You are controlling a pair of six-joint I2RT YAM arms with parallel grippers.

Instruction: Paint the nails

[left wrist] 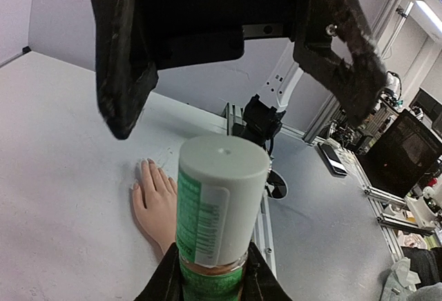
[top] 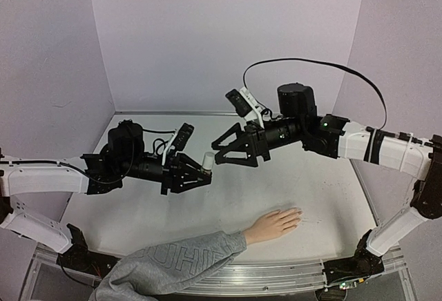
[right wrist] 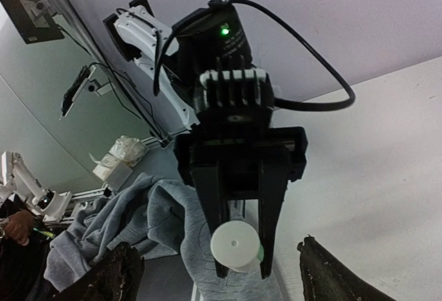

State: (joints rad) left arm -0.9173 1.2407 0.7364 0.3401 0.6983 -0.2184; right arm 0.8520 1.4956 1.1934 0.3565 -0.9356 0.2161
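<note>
While the cap (left wrist: 224, 166) sits on the bottle (top: 206, 161), nothing looks painted | left gripper (top: 202, 171) clamped on bottle, aloft | right gripper (top: 222, 152) spread, just beside cap | nails (top: 297, 212) seemingly bare, mannequin hand (top: 273, 225) flat on table (top: 331, 183), near edge | uncapping and all painting left

A small bottle (top: 206, 161) with a white cap and a green label is held upright in the air above the white counter (top: 173, 211). A grey sweatshirt sleeve (top: 173, 263) lies across the counter's near edge. Pale lilac walls (top: 221, 39) enclose it.
</note>
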